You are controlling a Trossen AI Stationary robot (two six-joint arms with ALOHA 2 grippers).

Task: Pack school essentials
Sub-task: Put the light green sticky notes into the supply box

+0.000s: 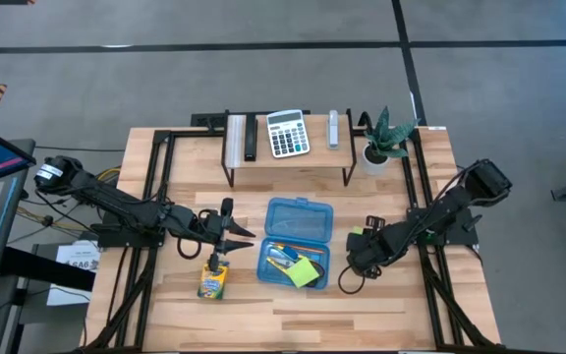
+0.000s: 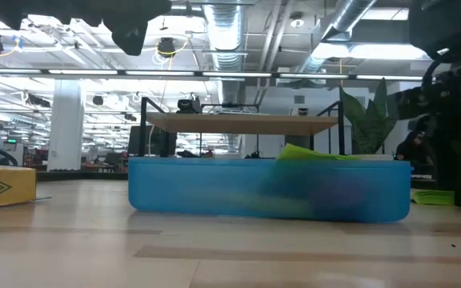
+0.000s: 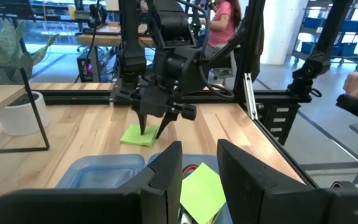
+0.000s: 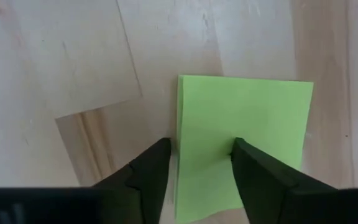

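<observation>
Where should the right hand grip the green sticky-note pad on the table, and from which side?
The sticky-note pad lies flat on the table, so probably come straight down and pinch one long edge. The right hand is already above that edge, fingers open astride it.

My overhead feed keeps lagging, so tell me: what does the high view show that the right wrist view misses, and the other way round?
Only the high view shows the blue box with pencils and a sticky-note pad inside, the crayon box, the calculator, the plant and the left gripper. Only the right wrist view shows the right gripper open, its fingers astride one edge of a green pad. Both show bare wooden table.
</observation>
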